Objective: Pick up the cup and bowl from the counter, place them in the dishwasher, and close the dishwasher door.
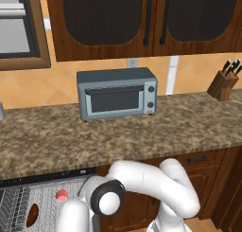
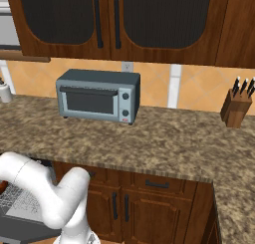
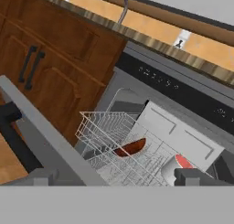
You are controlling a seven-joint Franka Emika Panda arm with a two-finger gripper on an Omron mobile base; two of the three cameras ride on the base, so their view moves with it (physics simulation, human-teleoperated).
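- Hand view looks down into the open dishwasher: the bowl leans on edge in the wire rack, and the cup stands in the same rack with its pink inside facing up.
- Left base view agrees, with the cup and bowl both in the rack under the front edge of the surface, which holds a toaster oven and a knife block.
- Judging by this, both dishes are loaded and the step in hand is closing the door.
- The fingers stand wide apart and hold nothing; one tip shows low on the left, the other low on the right.
- The cup sits just beyond the right tip, close but not visibly touching it; the bowl lies ahead between the two tips, further into the rack.
- The door is the grey panel running from the left tip away to the upper left, hanging open beside the fingers.
- The next move likely calls for drawing the hand clear of the rack, getting under or behind the door's outer edge, and pushing it up and shut without catching the wire or the cup.
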